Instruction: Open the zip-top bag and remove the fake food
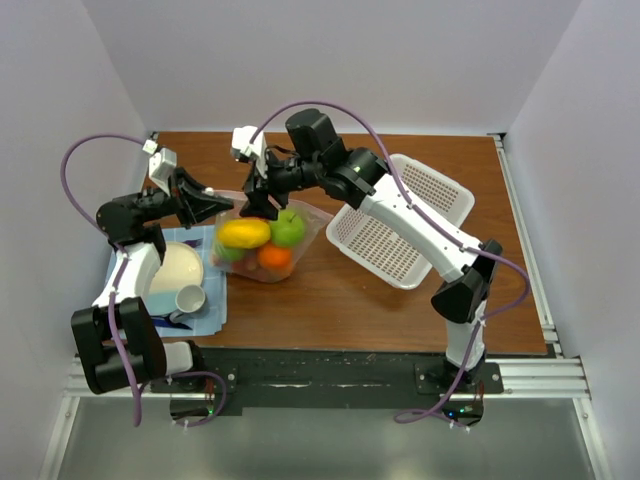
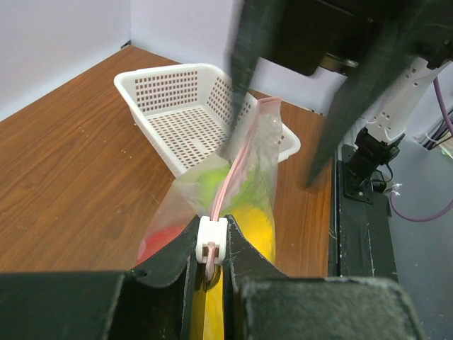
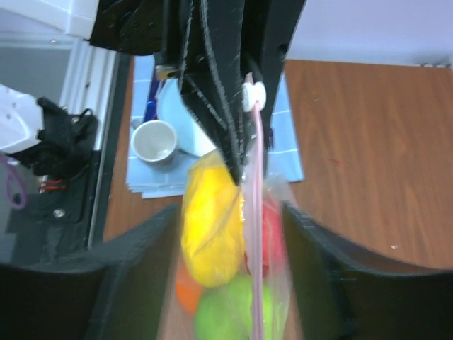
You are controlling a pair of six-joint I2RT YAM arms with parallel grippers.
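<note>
Left gripper (image 2: pixel 212 263) clamped on white slider (image 2: pixel 211 239) of clear plastic zip-top bag (image 2: pixel 249 159) mid-table; right gripper (image 3: pixel 228 241) jaws apart astride it, probably not touching; pulling now drags unanchored bag, glossy plastic fruits (image 3: pixel 211 223) inside

Clear zip-top bag (image 2: pixel 258 138) with pink zip strip (image 2: pixel 230 177) and white slider (image 2: pixel 211 239); fake food (image 1: pixel 258 243) inside: yellow piece (image 1: pixel 245 233), green apple (image 1: pixel 288 229), orange fruit (image 1: pixel 274 258), red piece (image 3: pixel 272 227). Right: white basket (image 1: pixel 400 225), grid-perforated. Near left: blue checked cloth (image 1: pixel 215 305), beige plate (image 1: pixel 178 268), white cup (image 1: pixel 191 299). Table (image 1: pixel 400 310): brown wood grain. Cables (image 1: pixel 75 160): purple
</note>
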